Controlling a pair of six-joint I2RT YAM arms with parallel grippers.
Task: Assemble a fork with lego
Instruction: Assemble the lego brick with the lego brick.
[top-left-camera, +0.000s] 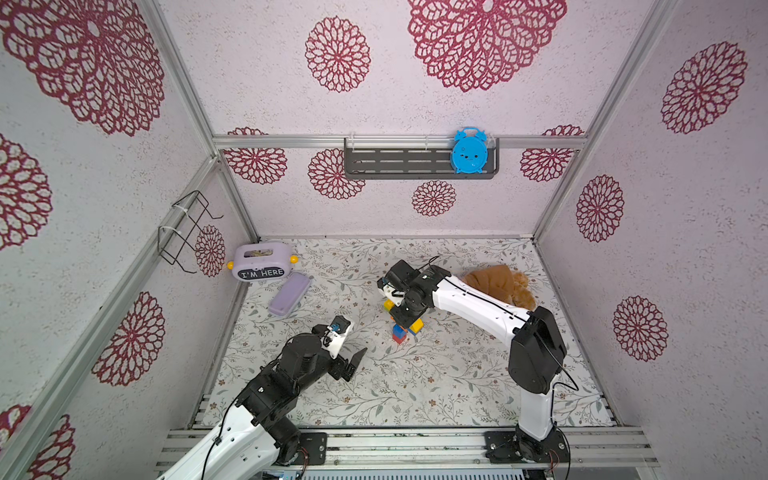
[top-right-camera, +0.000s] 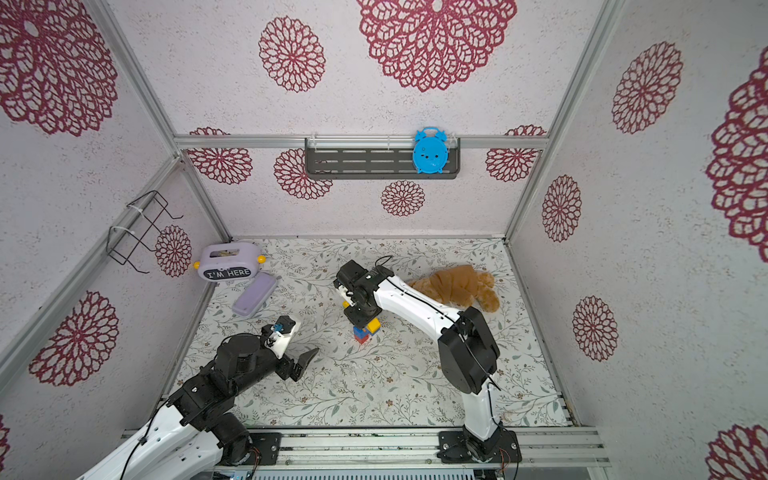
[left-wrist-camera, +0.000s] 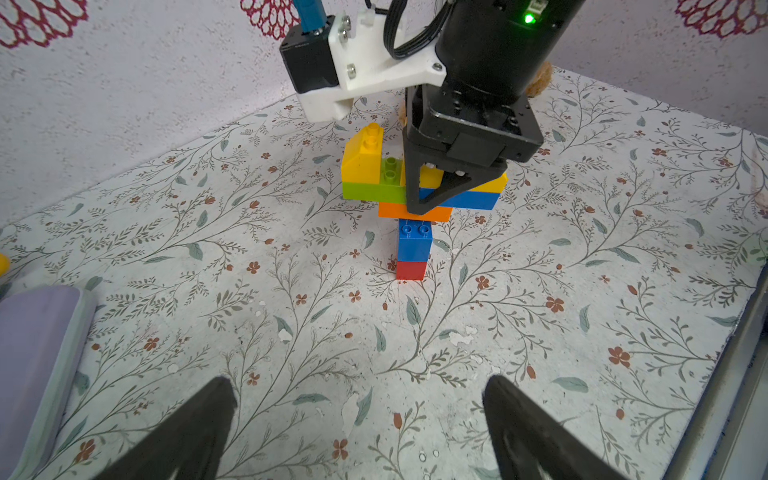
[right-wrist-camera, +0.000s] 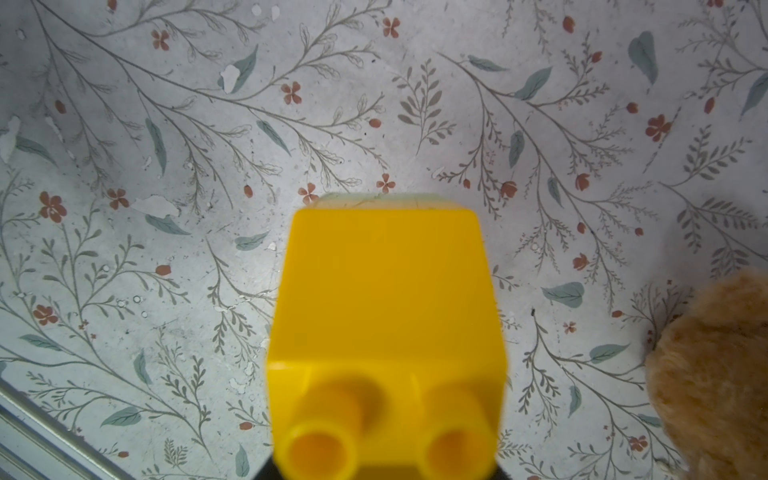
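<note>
Yellow brick (right-wrist-camera: 386, 299), pinched between right gripper (left-wrist-camera: 428, 195) fingers atop the fork (left-wrist-camera: 413, 245), upright on its red end on floral mat (left-wrist-camera: 249, 299). Left gripper (left-wrist-camera: 357, 386) spread wide. Seating a prong, apparently; next: press squarely down, then let go.

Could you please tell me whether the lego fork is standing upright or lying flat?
Upright: the fork stands on its red end, studs pointing up, with the right gripper shut on its top from above.
</note>
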